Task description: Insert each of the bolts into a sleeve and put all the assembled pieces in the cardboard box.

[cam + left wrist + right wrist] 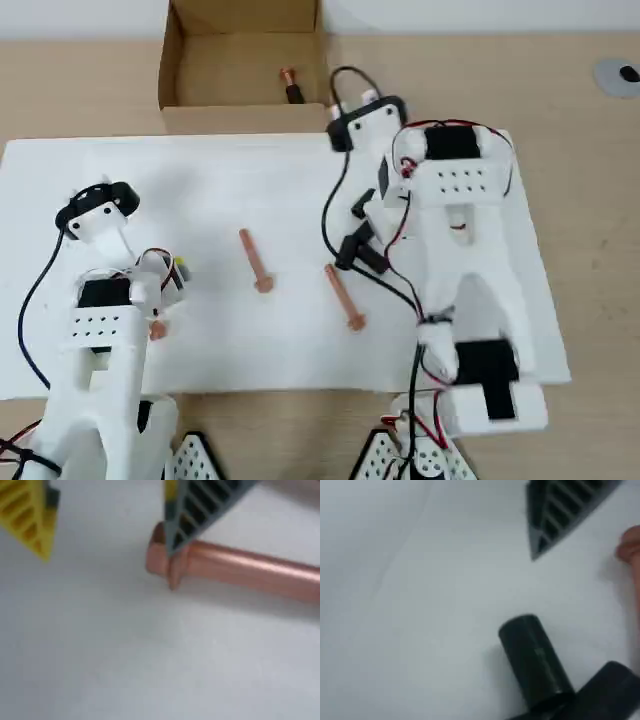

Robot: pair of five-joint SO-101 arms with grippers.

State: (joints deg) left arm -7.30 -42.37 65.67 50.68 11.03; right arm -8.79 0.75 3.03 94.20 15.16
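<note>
The copper bolt (240,570) the left arm is after lies flat on the white sheet (220,180), down around 8 o'clock of it. The left gripper (107,535) is wide open and low over it. One finger (200,510) sits right on top of the head end and the other finger (30,515) is well off to the side, so nothing's grabbed yet.

I'd shift over so the shaft lies between both, then pinch near the head, leaving most of the shaft poking out for the sleeve. Pinching the head itself would probably let it swivel.

The black sleeves (532,660) are at 3 o'clock under the right arm (460,190). I can't tell whether the right gripper (555,520) is wide or narrow. The cardboard box (240,60) at 12 o'clock already has one assembled piece (290,85) in it.
</note>
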